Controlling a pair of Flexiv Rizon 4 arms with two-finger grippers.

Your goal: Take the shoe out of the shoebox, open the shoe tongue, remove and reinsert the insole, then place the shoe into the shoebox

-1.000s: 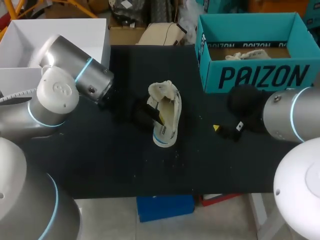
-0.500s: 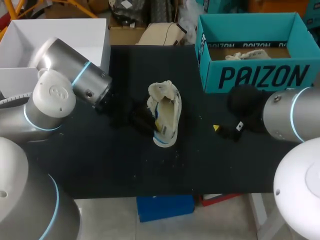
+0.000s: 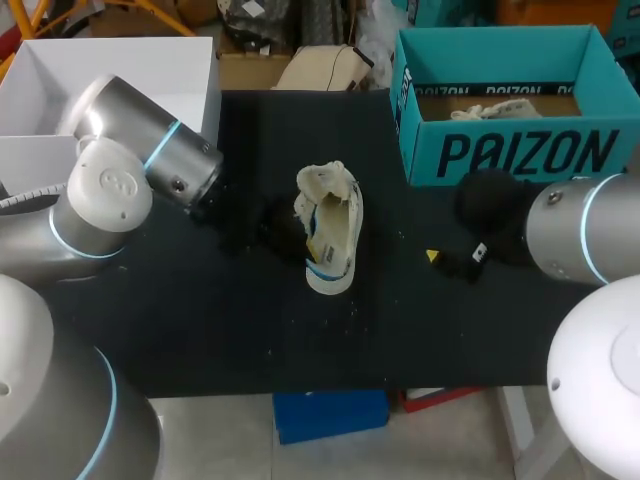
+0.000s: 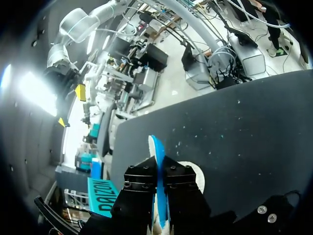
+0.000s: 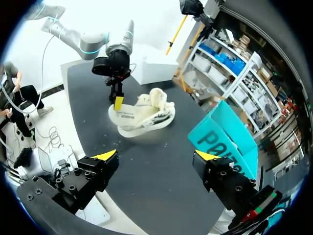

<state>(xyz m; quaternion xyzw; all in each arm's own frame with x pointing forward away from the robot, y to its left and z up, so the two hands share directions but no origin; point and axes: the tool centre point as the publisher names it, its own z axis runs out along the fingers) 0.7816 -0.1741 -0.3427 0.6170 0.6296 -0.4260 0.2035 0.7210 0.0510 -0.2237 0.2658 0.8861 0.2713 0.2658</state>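
While the white cloth shoe (image 3: 330,235) stands upright on the flat black table (image 3: 250,340) dotted with white crumbs (image 3: 350,308), my left gripper (image 4: 160,169) pinches its thin blue edge. My right gripper (image 5: 156,156) hangs spread wide, empty. The open teal cardboard shoebox (image 3: 510,152) sits far right.

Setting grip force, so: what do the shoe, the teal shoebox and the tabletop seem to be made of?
The shoe: cream upper looks like soft matte fabric, its top end crumpled; the smoother white sole is probably rubber or foam. The shoebox: cardboard, matte teal outside, brown inside, with folded edges. The table: black matte covering, perhaps cloth or a mat; pale specks cling to it.
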